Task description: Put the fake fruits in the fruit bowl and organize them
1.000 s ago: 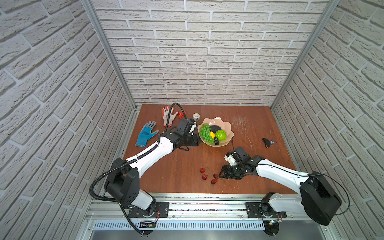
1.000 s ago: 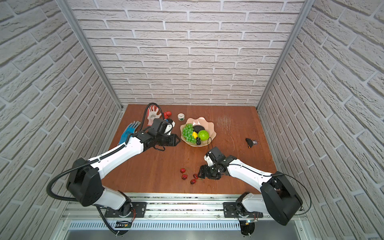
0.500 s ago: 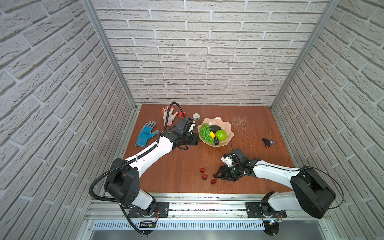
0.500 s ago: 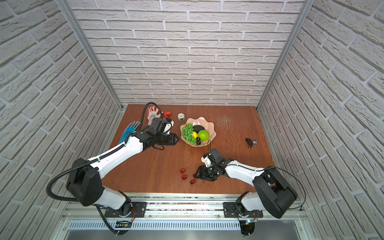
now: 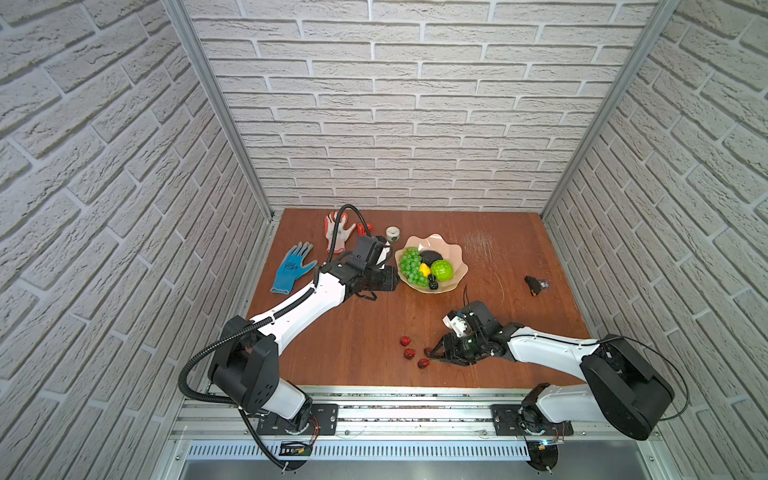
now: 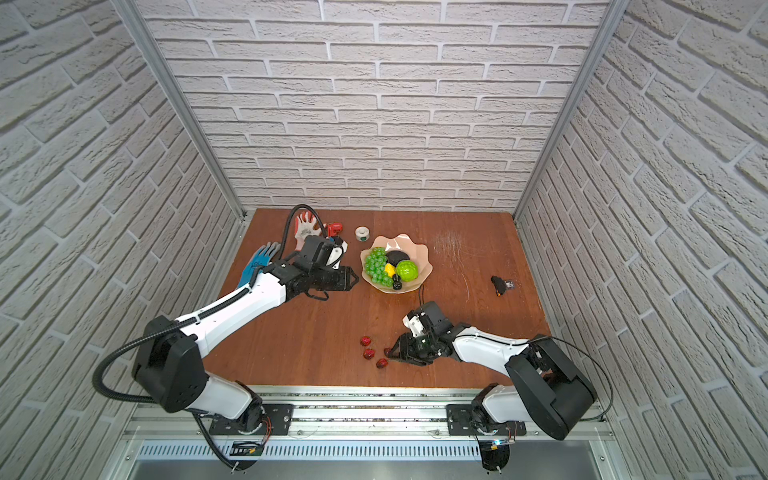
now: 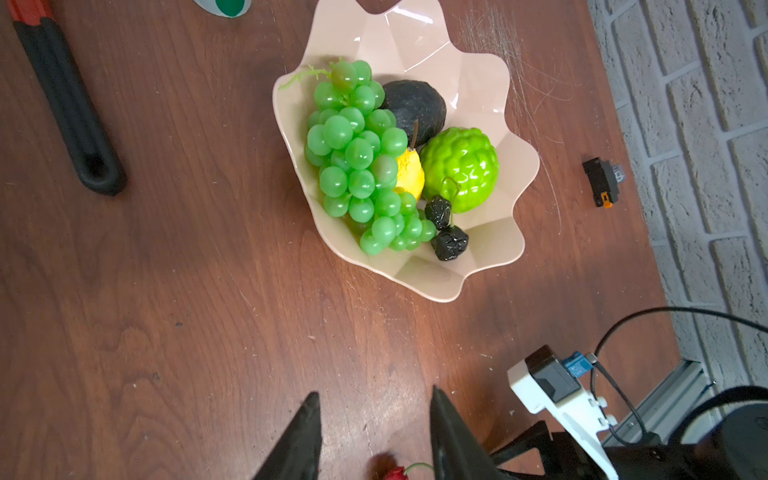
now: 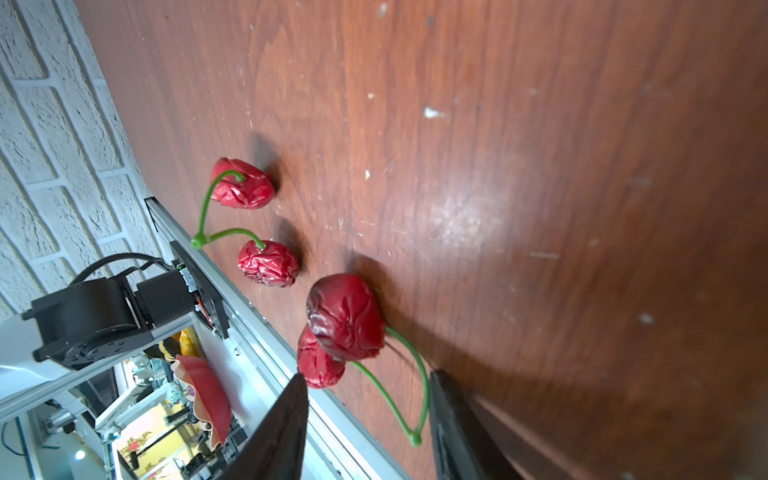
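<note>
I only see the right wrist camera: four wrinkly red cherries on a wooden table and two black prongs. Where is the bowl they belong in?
Observer: The peach-pink fruit bowl stands farther back on the table than the cherries, outside your view.
Visitor: Is it empty?
Observer: No. It holds a green grape bunch, a blackish avocado, a small yellow lemon, a bumpy bright-green ball and two blackberries.

Saw my cell bright, lit evenly from above. Glare patch on table (image 8: 469, 216), sheen on bowl (image 7: 415, 50). Cherries (image 8: 345, 318) cast soft shadows; right wrist foreground blurred.
</note>
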`<action>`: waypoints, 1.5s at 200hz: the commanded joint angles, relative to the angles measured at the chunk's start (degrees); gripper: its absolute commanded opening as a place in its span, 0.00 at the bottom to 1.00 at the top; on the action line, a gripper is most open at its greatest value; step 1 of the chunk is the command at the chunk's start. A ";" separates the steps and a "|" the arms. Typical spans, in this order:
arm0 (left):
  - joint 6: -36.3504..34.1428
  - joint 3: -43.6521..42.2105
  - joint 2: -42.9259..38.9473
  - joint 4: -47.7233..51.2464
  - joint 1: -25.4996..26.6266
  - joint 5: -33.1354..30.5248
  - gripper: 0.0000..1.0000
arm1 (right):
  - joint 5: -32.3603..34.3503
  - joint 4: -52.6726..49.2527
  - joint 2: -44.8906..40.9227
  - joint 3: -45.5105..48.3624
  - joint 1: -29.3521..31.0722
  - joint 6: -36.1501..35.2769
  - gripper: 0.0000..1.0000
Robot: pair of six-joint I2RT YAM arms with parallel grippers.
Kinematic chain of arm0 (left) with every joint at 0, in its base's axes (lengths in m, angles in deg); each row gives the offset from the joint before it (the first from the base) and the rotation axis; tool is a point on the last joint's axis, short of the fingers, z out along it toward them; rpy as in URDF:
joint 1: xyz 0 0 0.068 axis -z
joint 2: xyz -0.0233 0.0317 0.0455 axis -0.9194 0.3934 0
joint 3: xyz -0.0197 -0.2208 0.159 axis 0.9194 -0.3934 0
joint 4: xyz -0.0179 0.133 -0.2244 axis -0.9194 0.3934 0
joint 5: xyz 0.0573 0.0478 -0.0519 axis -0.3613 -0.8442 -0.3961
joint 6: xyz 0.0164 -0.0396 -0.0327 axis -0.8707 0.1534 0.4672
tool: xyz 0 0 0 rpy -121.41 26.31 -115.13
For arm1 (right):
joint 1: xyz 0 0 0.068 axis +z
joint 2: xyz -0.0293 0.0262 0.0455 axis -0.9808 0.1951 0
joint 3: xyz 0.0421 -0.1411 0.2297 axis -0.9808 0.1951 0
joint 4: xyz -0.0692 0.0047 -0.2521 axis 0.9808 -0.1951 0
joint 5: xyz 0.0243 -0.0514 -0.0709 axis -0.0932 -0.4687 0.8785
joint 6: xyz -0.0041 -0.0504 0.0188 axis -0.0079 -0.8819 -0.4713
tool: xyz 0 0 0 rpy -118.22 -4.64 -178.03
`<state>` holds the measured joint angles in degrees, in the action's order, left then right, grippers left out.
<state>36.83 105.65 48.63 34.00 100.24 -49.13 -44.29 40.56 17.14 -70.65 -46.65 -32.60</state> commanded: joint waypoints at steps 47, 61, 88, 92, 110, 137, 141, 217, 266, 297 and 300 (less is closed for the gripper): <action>-2.29 1.32 -1.25 2.03 -1.62 -1.98 0.44 | 0.30 1.41 0.80 1.34 0.35 1.85 0.30; -2.69 1.38 -1.40 2.33 -1.94 -2.36 0.44 | 0.21 1.14 0.88 1.10 0.25 1.64 0.30; -3.12 1.39 -1.64 2.78 -2.54 -2.46 0.44 | 0.02 -0.50 0.83 0.13 0.24 0.40 0.24; -3.13 1.47 -1.69 2.83 -2.56 -2.46 0.44 | -0.07 -0.65 0.87 0.03 0.25 0.31 0.24; -3.31 1.46 -1.90 3.07 -2.65 -2.59 0.44 | -0.24 -0.79 0.91 0.01 0.25 0.33 0.29; -3.39 1.56 -1.83 3.17 -2.82 -2.62 0.44 | -1.39 1.79 1.23 1.53 0.16 2.11 0.32; -3.39 1.57 -1.90 3.17 -2.82 -2.64 0.44 | -1.52 2.14 1.36 1.79 0.13 2.41 0.33; -3.83 2.08 -1.29 3.25 -2.92 -2.50 0.44 | -3.51 5.80 4.24 3.33 0.09 4.94 0.48; -4.27 2.45 -1.21 3.79 -3.00 -2.79 0.45 | -7.49 19.35 10.17 6.56 0.07 11.43 0.42; -4.36 2.53 -1.21 4.06 -3.16 -2.99 0.44 | -8.63 25.77 13.36 7.37 0.08 14.05 0.36; -4.36 2.46 -1.23 4.05 -3.19 -3.03 0.44 | -8.67 25.96 13.51 7.33 0.07 14.13 0.35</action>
<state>33.46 106.38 48.60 37.67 97.84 -51.42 -56.35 64.76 27.41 -65.53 -46.68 -21.63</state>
